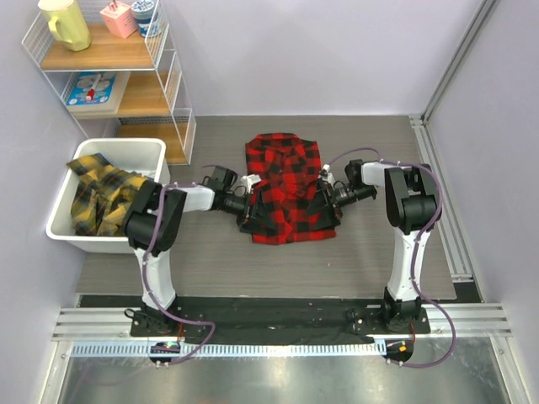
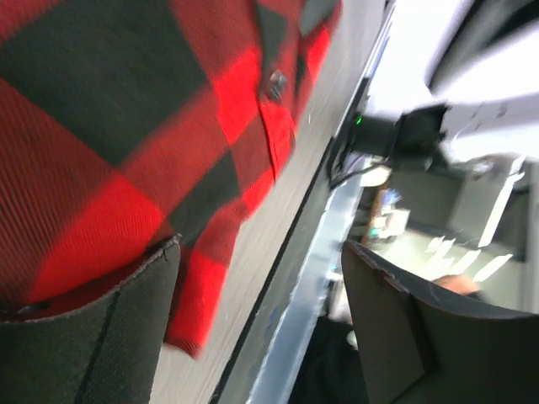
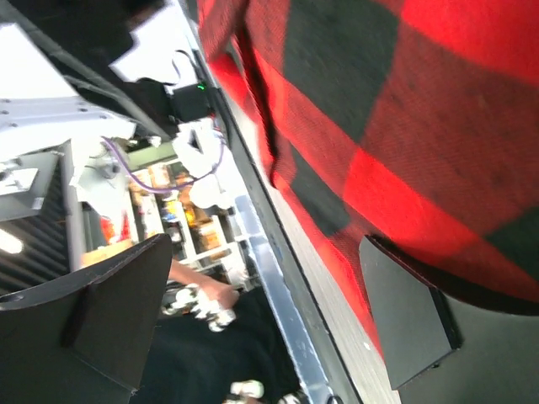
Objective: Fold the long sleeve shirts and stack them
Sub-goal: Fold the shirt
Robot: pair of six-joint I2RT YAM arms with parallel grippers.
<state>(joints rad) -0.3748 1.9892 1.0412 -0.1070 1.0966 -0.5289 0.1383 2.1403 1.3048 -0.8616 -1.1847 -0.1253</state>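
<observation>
The left claw (image 1: 247,212) has its jaws spread wide at the left edge of the red-and-black shirt (image 1: 286,187). In its wrist view, the left claw (image 2: 261,328) has one finger (image 2: 84,337) at the lower left touching the hem of the cloth. The other finger, at the lower right, is clear of the cloth, so nothing is pinched between them. A small button (image 2: 275,82) shows on the cloth near the top of that frame.

The right claw (image 1: 330,199) is spread just as wide at the shirt's right edge. In its own view, the right claw (image 3: 253,328) has one finger (image 3: 413,328) at the lower right, right against the edge of the cloth. The other finger, at the lower left, is well apart from it and grips nothing.

The shirt lies as a rough rectangle at the centre of the top view on the grey table (image 1: 379,252), with its collar end toward the top of the frame.

At the left middle of the frame stands one white bin (image 1: 126,145). It holds a crumpled heap of yellow-and-black shirts (image 1: 97,198); how many cannot be told.

At the upper left is one wire rack (image 1: 173,84) with three wooden shelves. The top shelf carries one yellow pitcher (image 1: 66,23), one pink box (image 1: 120,18) and one cup (image 1: 145,13). The middle shelf holds one flat box with blue print (image 1: 91,88).

In all there are two arms, two claws and one red shirt on the table.
</observation>
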